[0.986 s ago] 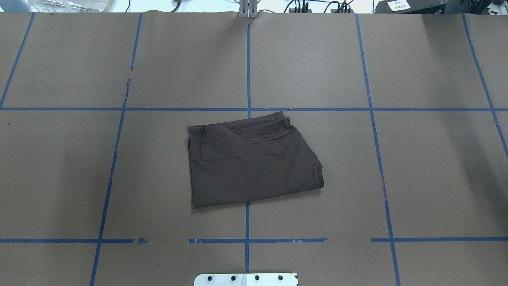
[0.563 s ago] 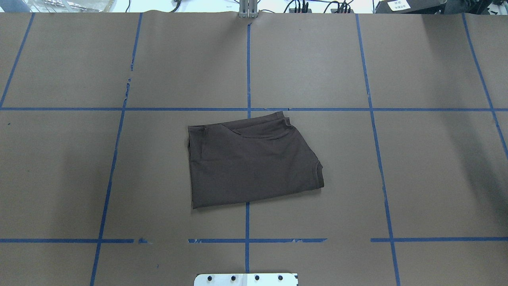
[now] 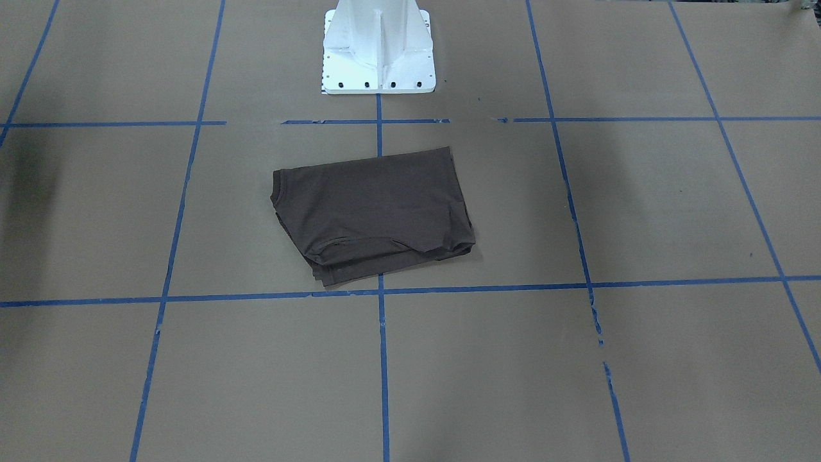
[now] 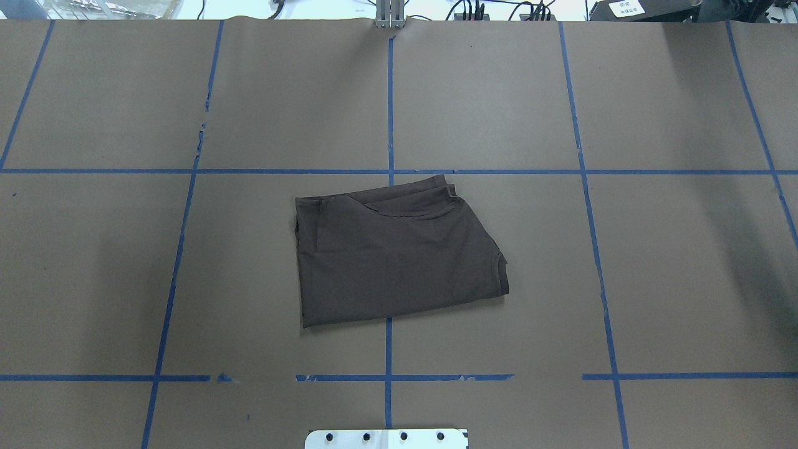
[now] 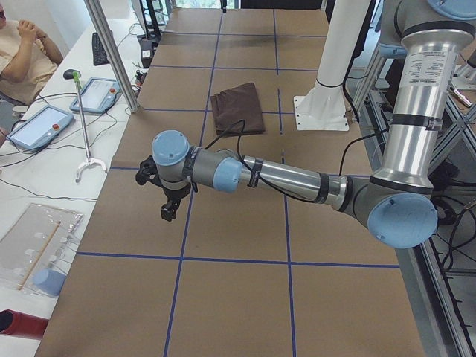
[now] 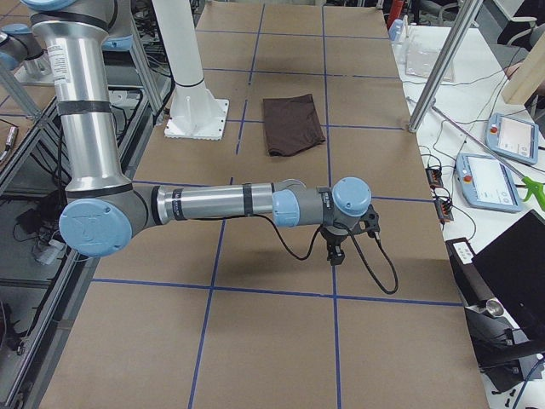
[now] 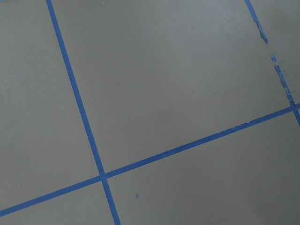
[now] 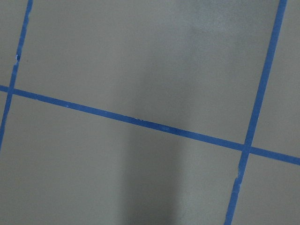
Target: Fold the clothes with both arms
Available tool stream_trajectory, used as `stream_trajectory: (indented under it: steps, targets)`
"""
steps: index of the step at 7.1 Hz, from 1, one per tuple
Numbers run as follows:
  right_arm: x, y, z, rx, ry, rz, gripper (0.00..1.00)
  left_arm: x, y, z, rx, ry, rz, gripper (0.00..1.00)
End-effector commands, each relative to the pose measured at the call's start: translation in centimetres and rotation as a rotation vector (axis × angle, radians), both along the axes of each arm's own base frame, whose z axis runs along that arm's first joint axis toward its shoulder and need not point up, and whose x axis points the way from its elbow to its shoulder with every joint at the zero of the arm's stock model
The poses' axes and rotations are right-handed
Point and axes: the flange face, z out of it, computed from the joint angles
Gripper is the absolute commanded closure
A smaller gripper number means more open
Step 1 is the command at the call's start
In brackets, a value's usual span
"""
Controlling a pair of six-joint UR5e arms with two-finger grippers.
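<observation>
The dark brown T-shirt [image 4: 396, 255] lies folded into a compact rectangle at the table's middle, with its ribbed collar edge at the right in the overhead view. It also shows in the front-facing view [image 3: 375, 212], the left side view [image 5: 236, 106] and the right side view [image 6: 292, 123]. My left gripper [image 5: 169, 210] hangs over bare table far from the shirt, seen only in the left side view. My right gripper [image 6: 333, 253] hangs over bare table at the other end, seen in the right side view and at the top edge of the left side view. Both are open. Both wrist views show only table and tape.
Brown paper with blue tape grid lines [image 4: 389, 106] covers the table. The white bolted pedestal base [image 3: 378, 48] stands just in front of the shirt. Tablets [image 5: 95, 94], a metal post [image 5: 111, 52] and a seated person [image 5: 22, 48] are past the far edge.
</observation>
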Motion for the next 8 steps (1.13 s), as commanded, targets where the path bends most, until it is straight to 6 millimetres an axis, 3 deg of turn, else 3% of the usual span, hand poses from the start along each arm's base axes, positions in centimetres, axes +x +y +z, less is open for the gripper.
stream_trajectory:
  steps: [1,8]
  targets:
    - [-0.03,-0.22,0.00,0.000,0.000,0.000,0.00,0.19,-0.01,-0.02,0.000,0.000,0.003,0.00]
    - [-0.02,-0.29,-0.22,0.004,0.001,0.000,0.00,0.28,-0.18,-0.26,0.003,0.000,0.005,0.00]
